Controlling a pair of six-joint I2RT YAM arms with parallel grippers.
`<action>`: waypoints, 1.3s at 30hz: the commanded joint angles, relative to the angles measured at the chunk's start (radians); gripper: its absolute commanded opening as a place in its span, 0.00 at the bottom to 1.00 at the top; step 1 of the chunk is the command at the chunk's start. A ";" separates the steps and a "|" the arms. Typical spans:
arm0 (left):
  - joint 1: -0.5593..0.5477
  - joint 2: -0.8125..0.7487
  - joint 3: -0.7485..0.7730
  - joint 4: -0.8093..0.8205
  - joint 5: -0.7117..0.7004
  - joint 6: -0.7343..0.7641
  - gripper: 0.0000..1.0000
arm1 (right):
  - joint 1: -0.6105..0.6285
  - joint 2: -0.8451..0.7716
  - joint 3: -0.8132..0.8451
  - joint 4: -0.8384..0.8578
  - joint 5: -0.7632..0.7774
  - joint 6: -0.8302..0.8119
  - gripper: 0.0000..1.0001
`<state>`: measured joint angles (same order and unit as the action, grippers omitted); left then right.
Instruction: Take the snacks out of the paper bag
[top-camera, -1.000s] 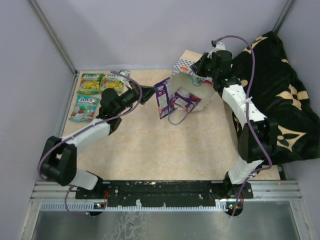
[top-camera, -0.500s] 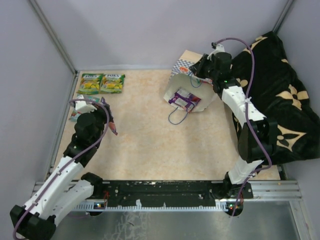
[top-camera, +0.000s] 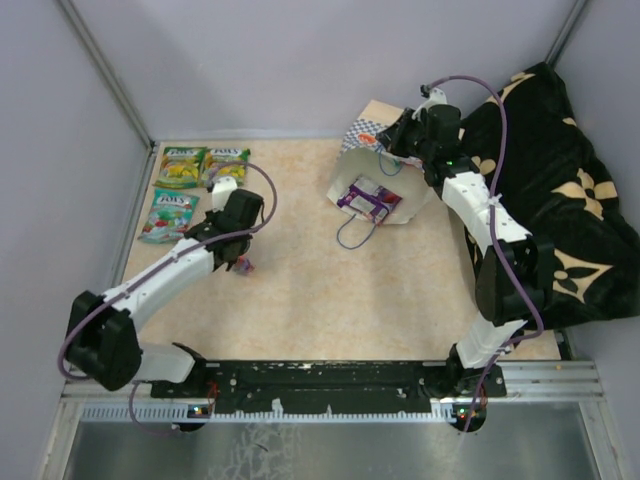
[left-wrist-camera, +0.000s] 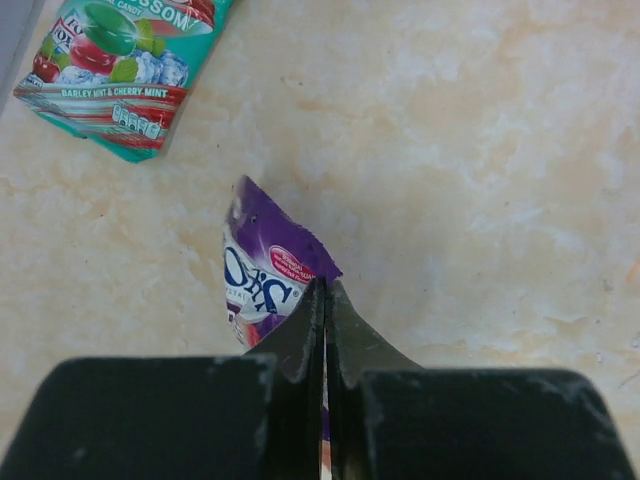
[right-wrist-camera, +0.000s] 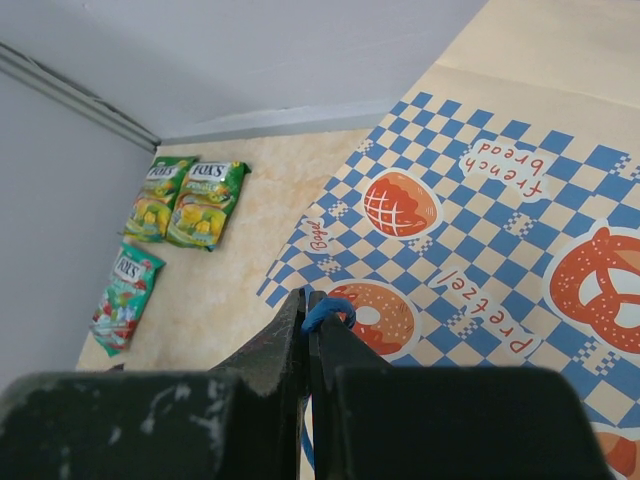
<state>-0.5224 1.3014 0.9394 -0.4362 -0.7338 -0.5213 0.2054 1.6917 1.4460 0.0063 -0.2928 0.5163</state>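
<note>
Left wrist view is showing the left gripper (left-wrist-camera: 325, 300) pinching a purple pouch (left-wrist-camera: 265, 275), the teal pouch (left-wrist-camera: 120, 60) lying far-left of it. At far right, the right gripper (right-wrist-camera: 308, 310) is clamping the blue cord (right-wrist-camera: 330, 307) of the paper bag (right-wrist-camera: 480, 220).

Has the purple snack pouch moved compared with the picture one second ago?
Yes. The purple pouch, held by the left end effector, has gone from the paper bag mouth leftward and nearer, now near the teal pouch.

The paper bag (right-wrist-camera: 480, 230) reads "french bread" (upside down); green pouches (right-wrist-camera: 205, 205), "FOX'S".
</note>
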 joint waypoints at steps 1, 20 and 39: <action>-0.045 0.124 0.089 -0.103 -0.100 0.009 0.00 | 0.002 -0.025 0.005 0.022 0.009 -0.022 0.00; -0.070 0.341 0.259 0.239 0.336 0.281 1.00 | 0.000 -0.016 0.045 -0.017 0.031 -0.059 0.00; -0.065 0.260 -0.165 0.274 0.533 -0.064 1.00 | 0.000 -0.013 -0.002 0.017 0.009 -0.045 0.00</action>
<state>-0.5888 1.5051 0.7807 -0.2138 -0.2604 -0.5198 0.2054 1.6920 1.4467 -0.0292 -0.2852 0.4801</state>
